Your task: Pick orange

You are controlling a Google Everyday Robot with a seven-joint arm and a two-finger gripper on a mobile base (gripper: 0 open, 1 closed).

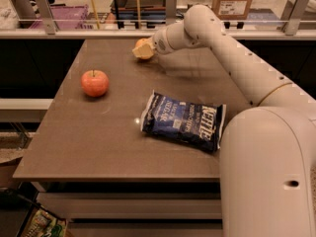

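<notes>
The orange is at the far side of the table, near its back edge, and only its upper left part shows. My gripper is right at the orange and covers most of it. My white arm reaches to it from the lower right across the table. I cannot tell whether the orange rests on the table or is lifted off it.
A red apple with a stem sits on the left of the brown table. A dark blue chip bag lies flat in the middle. A railing with posts runs behind the table's back edge. My robot body fills the lower right.
</notes>
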